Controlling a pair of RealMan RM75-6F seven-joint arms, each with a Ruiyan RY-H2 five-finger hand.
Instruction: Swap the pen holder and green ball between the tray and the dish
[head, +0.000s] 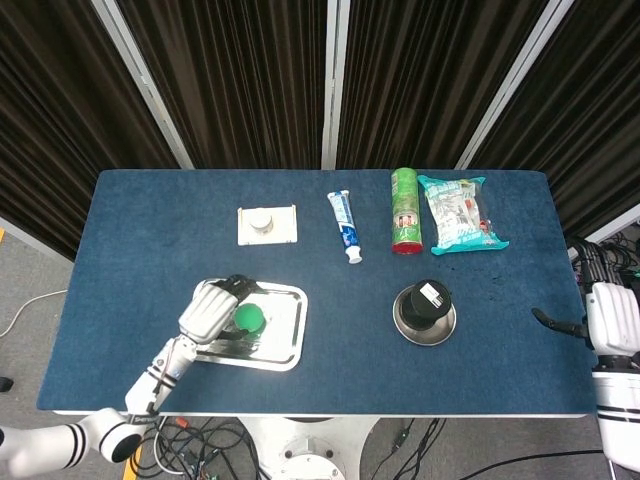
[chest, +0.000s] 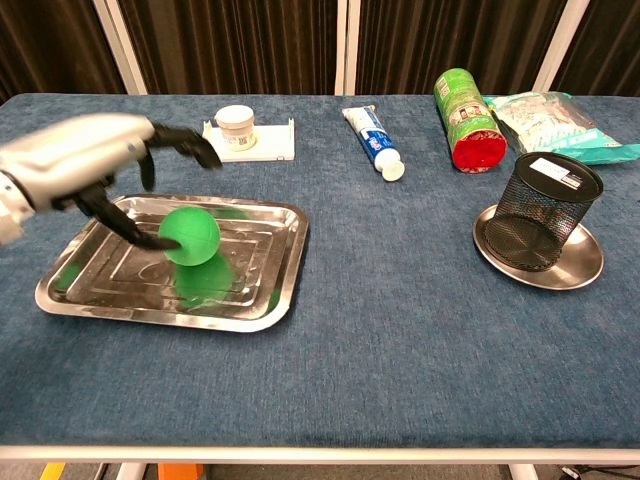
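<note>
The green ball (chest: 190, 235) (head: 247, 317) lies in the metal tray (chest: 280, 290) (head: 290, 345) at the front left. My left hand (chest: 100, 165) (head: 210, 310) hovers over the tray's left part with its fingers spread, just left of the ball and not gripping it. The black mesh pen holder (chest: 545, 210) (head: 425, 303) stands upside down in the round metal dish (chest: 585, 265) (head: 441, 335) at the right. My right hand (head: 598, 322) stays beyond the table's right edge, holding nothing; the chest view does not show it.
Along the back of the table lie a white jar on a white base (chest: 240, 130), a toothpaste tube (chest: 375, 140), a green can on its side (chest: 465, 120) and a snack bag (chest: 555, 120). Blue cloth covers the table between tray and dish.
</note>
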